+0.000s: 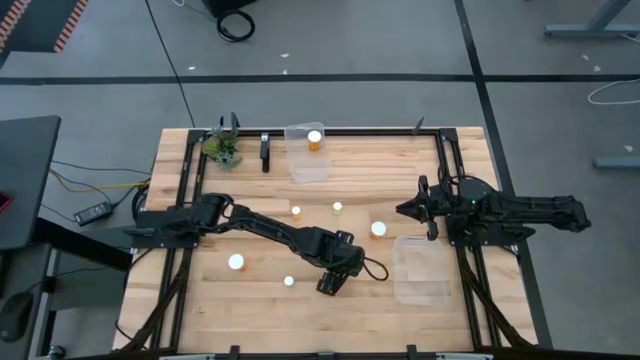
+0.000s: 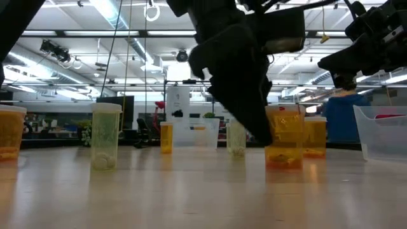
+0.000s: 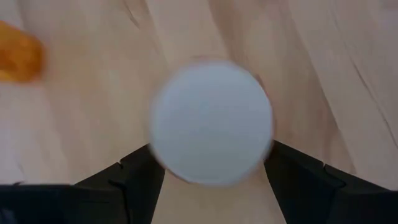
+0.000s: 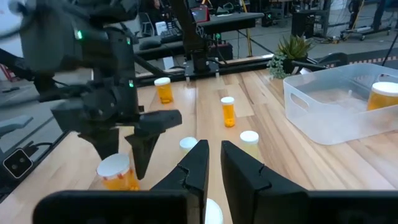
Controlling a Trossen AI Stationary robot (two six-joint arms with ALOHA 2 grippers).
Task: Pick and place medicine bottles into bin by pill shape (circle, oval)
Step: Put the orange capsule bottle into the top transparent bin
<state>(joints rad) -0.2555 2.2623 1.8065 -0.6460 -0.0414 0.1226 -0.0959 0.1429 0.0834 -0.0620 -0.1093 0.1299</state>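
Observation:
My left gripper point(image 1: 335, 278) stands open near the table's middle front, pointing steeply down over a medicine bottle. Its white cap point(image 3: 211, 121) sits between the two fingers point(image 3: 140, 180), one on each side; I see no touch. The right wrist view shows that same orange bottle point(image 4: 118, 174) standing upright on the table under my left gripper point(image 4: 124, 155). Other medicine bottles stand upright on the wood point(image 1: 237, 262) point(image 1: 296, 211) point(image 1: 378, 229). One bottle point(image 1: 315, 138) stands in the far clear bin point(image 1: 307, 165). My right gripper point(image 1: 403, 210) waits shut at the right.
A second clear bin point(image 1: 420, 268) lies at the near right, close to my left gripper. A small green plant point(image 1: 222, 148) stands at the far left corner. A black frame rail point(image 1: 440, 150) borders the work area. A small bottle point(image 1: 288, 281) stands just left of my left gripper.

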